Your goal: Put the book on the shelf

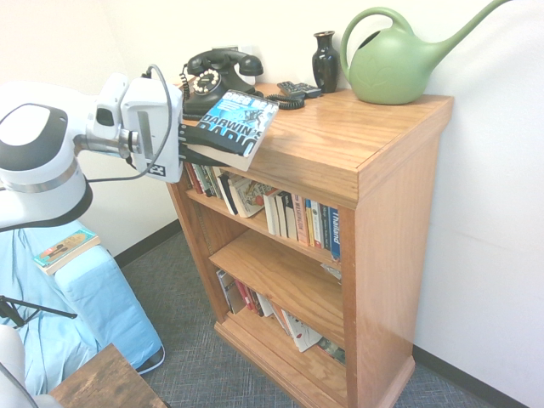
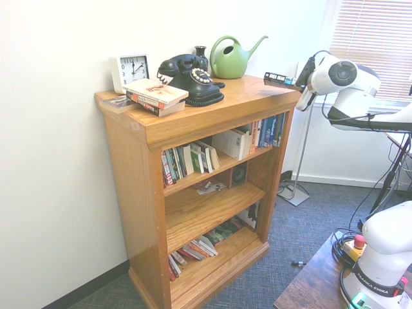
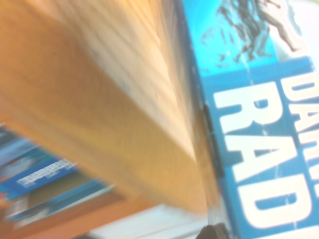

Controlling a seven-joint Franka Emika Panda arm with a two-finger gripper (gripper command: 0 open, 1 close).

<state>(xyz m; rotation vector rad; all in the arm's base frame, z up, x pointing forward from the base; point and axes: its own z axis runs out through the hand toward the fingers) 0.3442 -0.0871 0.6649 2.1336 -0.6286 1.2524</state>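
Listing what we saw: one thick paperback, Darwin's Radio [image 1: 238, 126], blue and black, cover upward, clamped along one edge between the closed fingers of the gripper [image 1: 197, 146], at the front edge of the bookcase's top board [image 1: 340, 136]; whether it touched the wood we could not tell. Item, in the way behind the paperback: one black rotary telephone [image 1: 212, 85], its coiled cord [image 1: 286, 101] near the cover. Item, farther along that board: a remote control [image 1: 299, 88], a dark vase [image 1: 325, 64] and a green watering can [image 1: 387, 68]. Item, at the other end: a white square clock [image 2: 133, 71] and a small stack of books [image 2: 156, 96]. Item, on the upper inner board: upright and leaning books [image 1: 289, 217], taking up much of its length. Item, on the lowest: more leaning books [image 1: 297, 330].
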